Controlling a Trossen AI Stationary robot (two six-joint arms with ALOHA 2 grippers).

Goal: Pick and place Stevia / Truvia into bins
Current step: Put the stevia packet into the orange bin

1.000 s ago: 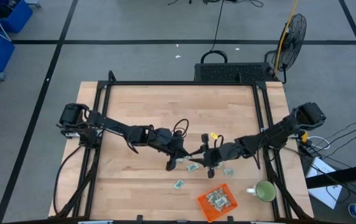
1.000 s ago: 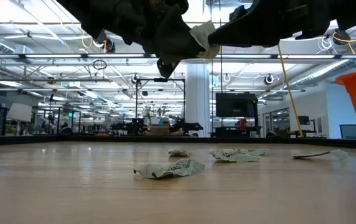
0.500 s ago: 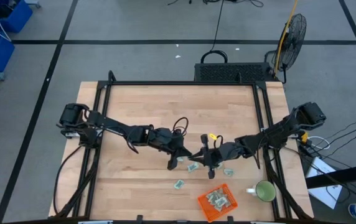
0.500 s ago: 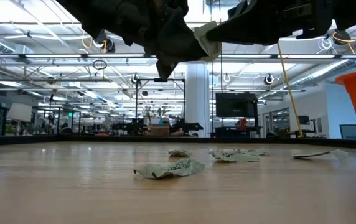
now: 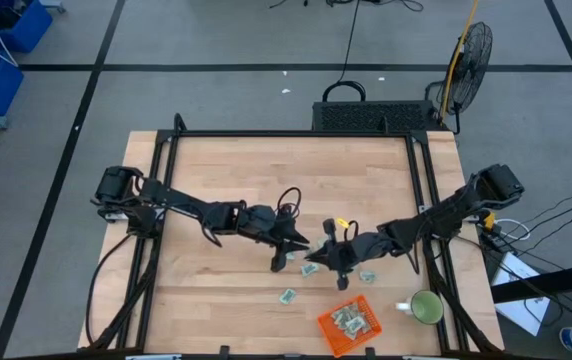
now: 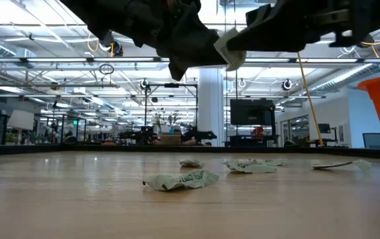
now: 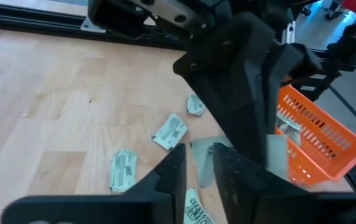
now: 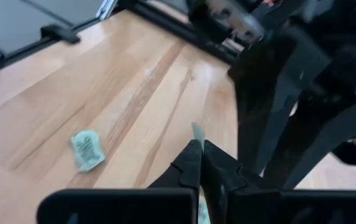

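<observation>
We see the right gripper (image 8: 198, 154) with its two dark fingers pressed together on the lower edge of one small pale paper sachet (image 8: 198, 133), which stands up thin between the tips, lifted clear of the wooden table (image 5: 236, 170). Just opposite it, the left gripper (image 7: 196, 163) hangs nose to nose with the right one above the table's middle, its fingers a little apart with a narrow gap between them; whether they touch the same sachet we cannot tell. In the low view both dark arms meet overhead at a pale scrap (image 6: 228, 52). Below and around them, loose pale green and white sachets (image 5: 288, 296) lie scattered flat on the wood. Nearer the front edge sits the small square bright orange meshed plastic basket (image 5: 330, 341), with several sachets already inside it. A round green mug (image 5: 427, 308) stands just beside the basket.
</observation>
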